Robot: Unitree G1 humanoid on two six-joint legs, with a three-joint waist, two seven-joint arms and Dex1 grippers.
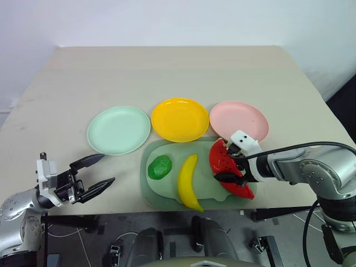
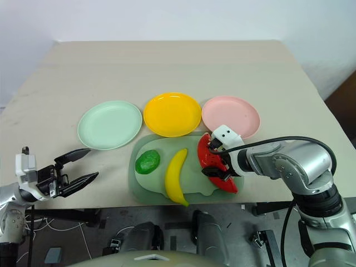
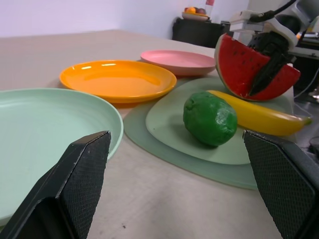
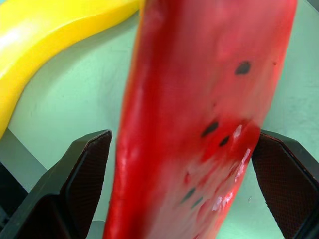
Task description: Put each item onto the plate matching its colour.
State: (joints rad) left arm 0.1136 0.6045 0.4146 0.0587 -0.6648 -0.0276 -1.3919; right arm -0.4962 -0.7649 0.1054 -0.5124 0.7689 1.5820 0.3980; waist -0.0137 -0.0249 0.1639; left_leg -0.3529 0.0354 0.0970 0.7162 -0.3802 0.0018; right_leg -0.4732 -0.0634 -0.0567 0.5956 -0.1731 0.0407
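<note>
On the dull-green pig-shaped mat [image 1: 167, 192], head views showed red watermelon wedge [image 1: 225, 167], yellow banana [image 1: 189, 181], bumpy dark-green lump [image 1: 160, 167]; mint [image 1: 118, 129], yellow [image 1: 179, 119], pink [image 1: 239, 118] plastic plates bare. Left wrist view: left pincer [image 3: 179, 189] spread wide, empty. Right wrist view: right pincer [image 4: 184, 164] wide open, straddling wedge, not closed. Nothing sorted yet.

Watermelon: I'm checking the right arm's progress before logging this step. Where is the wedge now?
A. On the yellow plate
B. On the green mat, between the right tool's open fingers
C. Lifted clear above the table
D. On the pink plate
B: the watermelon stands on the mat beside the banana, with the right tool open astride it; the pink plate is empty.
</note>
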